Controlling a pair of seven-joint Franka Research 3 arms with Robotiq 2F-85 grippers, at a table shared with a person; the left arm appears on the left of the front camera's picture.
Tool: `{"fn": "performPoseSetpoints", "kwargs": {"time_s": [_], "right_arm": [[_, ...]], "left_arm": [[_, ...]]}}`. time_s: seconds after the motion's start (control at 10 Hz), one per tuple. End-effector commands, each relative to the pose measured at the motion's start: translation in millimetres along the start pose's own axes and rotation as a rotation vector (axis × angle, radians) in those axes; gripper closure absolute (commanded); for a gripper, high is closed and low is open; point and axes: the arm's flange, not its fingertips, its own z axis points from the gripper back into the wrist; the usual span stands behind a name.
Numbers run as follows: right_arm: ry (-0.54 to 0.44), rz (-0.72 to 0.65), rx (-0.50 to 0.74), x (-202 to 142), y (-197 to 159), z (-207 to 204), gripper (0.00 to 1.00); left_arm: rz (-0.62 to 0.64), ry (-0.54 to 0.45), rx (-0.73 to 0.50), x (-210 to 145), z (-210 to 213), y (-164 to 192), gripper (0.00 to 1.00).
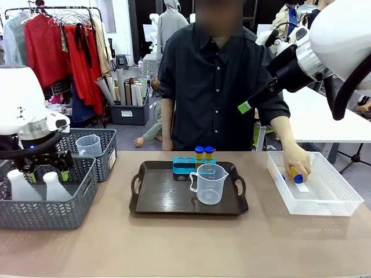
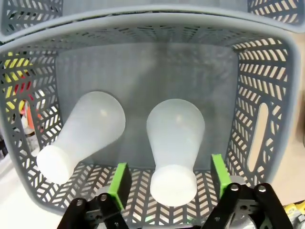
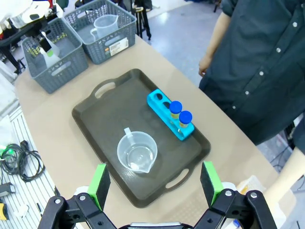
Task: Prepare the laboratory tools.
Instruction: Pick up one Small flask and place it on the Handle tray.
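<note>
At far left the left gripper hangs over the near basket, a grey mesh one at the table edge. Two white flasks stand in it. The left flask stands upright. The right flask stands with its neck between the green pads. The jaws are apart, one pad on each side of that neck with a gap on both sides, so nothing is gripped.

Just behind is the far basket, also grey, with a clear back jug in it.

In the middle of the table lies the dark tray. The blue rack sits at its far edge. Two blue-capped tubes of amber liquid stand side by side in the rack's right end, and the holes to their left are bare. The jug stands upright on the tray just in front of the rack, handle to the left.

Behind the tray stands a person in a dark shirt. The person's hand reaches down into the white basket at the right, its fingers on a third tube.

The right gripper is held high above the table's right side, jaws wide apart and holding nothing
</note>
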Motion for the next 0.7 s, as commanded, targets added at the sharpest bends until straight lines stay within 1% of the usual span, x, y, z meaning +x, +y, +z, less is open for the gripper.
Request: {"fn": "performPoseSetpoints", "kwargs": {"time_s": [0.0,0.2,0.3,0.5,0.6], "right_arm": [[-0.004,0.003,0.004,0.6,-0.7,0.7,0.0],[-0.004,0.003,0.004,0.6,-0.7,0.7,0.0],[-0.004,0.003,0.004,0.6,-0.7,0.7,0.0],[-0.004,0.003,0.004,0.6,-0.7,0.7,0.0],[-0.004,0.003,0.004,0.6,-0.7,0.7,0.0]], "left_arm": [[-0.015,-0.024,0.007,0.7,-4.0,7.1,0.58],[-0.011,-0.018,-0.002,-1.3,-4.9,7.4,0.96],[-0.011,-0.025,-0.002,-0.5,-3.1,7.2,1.0],[-0.013,-0.025,-0.02,0.9,5.3,6.8,1.0],[-0.014,-0.028,-0.026,-2.2,17.2,3.1,1.0]]}}
